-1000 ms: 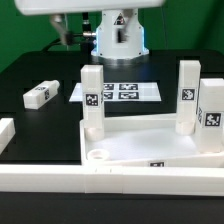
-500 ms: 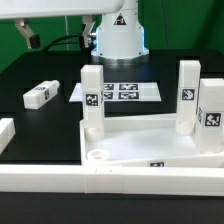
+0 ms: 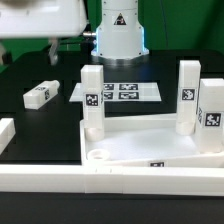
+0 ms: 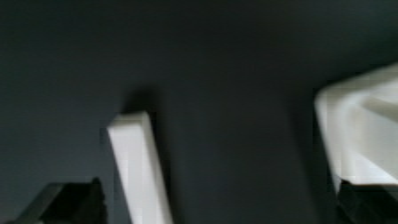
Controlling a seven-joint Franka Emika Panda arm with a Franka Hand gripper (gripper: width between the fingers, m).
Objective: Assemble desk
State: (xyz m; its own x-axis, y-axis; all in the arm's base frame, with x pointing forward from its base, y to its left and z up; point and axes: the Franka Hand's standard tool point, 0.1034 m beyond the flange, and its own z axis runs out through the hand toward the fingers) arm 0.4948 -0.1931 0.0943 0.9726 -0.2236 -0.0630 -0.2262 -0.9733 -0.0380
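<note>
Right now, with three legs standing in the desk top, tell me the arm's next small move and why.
Probably bring the open gripper down over the loose leg lying on the black table. Three legs stand in the desk top, and the near socket is empty. The gripper holds nothing and is blurred high above that leg.

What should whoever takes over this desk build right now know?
Gripper: open, empty, raised over the exterior view's left side of the table.
Desk top: lying socket side up, three legs standing in corner sockets.
Fourth leg: loose on the table at the exterior view's left.
Near-left socket: empty.
Left: pick up the loose leg and seat it there.
</note>
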